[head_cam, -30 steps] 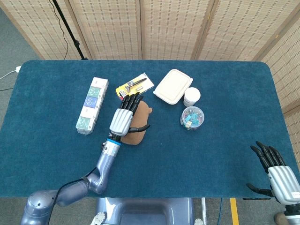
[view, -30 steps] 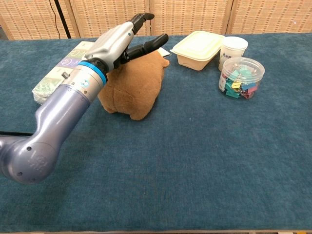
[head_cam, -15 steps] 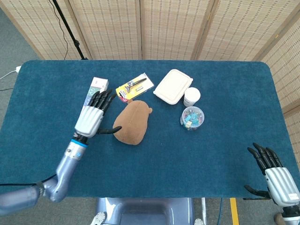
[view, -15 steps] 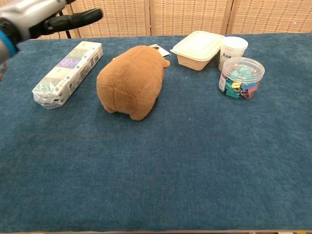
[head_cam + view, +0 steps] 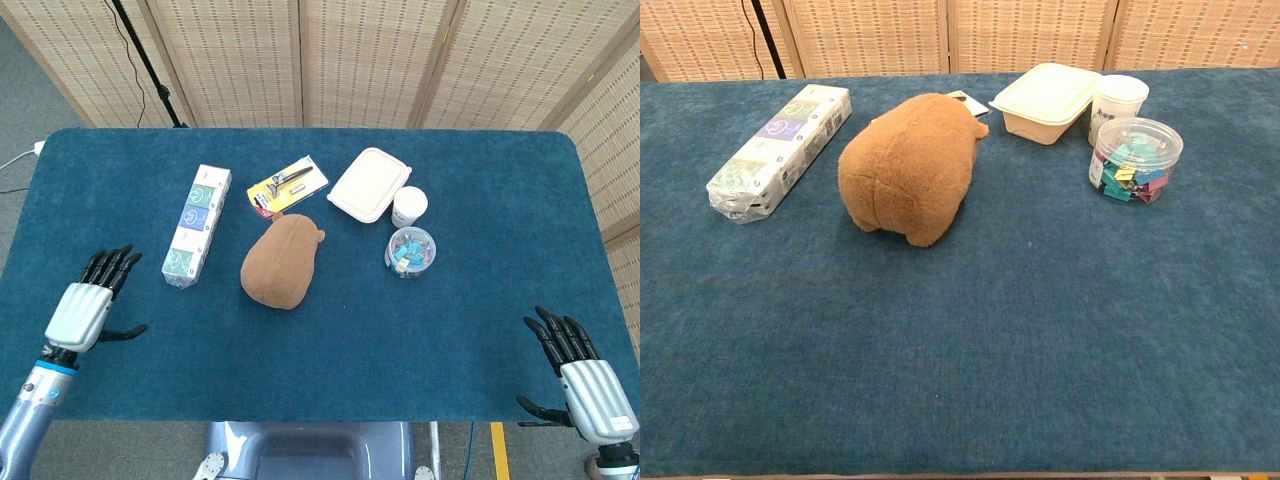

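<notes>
A brown plush animal (image 5: 282, 262) (image 5: 910, 165) lies in the middle of the blue table (image 5: 420, 320). My left hand (image 5: 86, 306) hovers open over the table's front left corner, well away from the plush, holding nothing. My right hand (image 5: 578, 365) is open at the front right edge, fingers spread, holding nothing. Neither hand shows in the chest view.
A long pack of tissues (image 5: 196, 223) (image 5: 780, 135) lies left of the plush. Behind it sits a carded razor (image 5: 287, 184). To the right stand a cream lidded box (image 5: 368, 184) (image 5: 1048, 100), a white cup (image 5: 409, 206) (image 5: 1117, 100) and a clear tub of clips (image 5: 410, 250) (image 5: 1134, 158).
My left hand has drawn back from above the plush, past the tissue pack, to the table's front left corner and left the chest view. The right hand barely shifted.
</notes>
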Controlling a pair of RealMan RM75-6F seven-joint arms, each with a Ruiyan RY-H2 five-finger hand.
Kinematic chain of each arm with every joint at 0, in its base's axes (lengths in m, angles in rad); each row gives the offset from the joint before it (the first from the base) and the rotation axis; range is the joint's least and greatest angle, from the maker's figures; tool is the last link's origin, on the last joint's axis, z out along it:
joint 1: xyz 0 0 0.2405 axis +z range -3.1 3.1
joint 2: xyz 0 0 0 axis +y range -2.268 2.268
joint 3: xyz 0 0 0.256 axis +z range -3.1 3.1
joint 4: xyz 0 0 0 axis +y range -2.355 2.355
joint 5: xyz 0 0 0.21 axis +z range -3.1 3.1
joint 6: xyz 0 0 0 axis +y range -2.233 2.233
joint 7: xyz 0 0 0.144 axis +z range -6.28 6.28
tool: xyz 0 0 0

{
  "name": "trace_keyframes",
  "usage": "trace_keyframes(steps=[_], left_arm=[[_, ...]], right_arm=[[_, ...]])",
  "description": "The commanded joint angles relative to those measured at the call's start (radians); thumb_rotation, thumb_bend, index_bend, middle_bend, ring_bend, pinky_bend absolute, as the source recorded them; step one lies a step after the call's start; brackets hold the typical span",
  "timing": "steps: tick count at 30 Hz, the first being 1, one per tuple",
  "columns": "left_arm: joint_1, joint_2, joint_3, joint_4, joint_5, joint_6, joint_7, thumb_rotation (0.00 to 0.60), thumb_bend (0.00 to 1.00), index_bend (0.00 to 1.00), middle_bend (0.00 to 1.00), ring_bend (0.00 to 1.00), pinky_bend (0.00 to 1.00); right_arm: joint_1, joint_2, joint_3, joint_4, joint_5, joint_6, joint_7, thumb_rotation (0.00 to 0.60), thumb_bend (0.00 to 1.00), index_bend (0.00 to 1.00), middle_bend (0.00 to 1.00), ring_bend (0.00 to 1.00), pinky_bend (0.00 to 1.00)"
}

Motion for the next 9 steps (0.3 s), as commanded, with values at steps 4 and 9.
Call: trace_keyframes(steps=[4, 9], left_arm=[[0.106, 0.023, 0.040, 0.006, 0.011, 0.118, 0.087, 0.600, 0.00, 0.00, 0.00, 0.00, 0.00], [0.145, 0.023, 0.037, 0.008, 0.024, 0.165, 0.074, 0.600, 0.00, 0.00, 0.00, 0.00, 0.00]], right_arm=[[-0.006, -0.005, -0.002, -0.009, 0.002, 0.006, -0.008, 0.600, 0.00, 0.00, 0.00, 0.00, 0.00], [-0.010, -0.015, 0.000, -0.020, 0.010, 0.005, -0.033, 0.600, 0.00, 0.00, 0.00, 0.00, 0.00]])
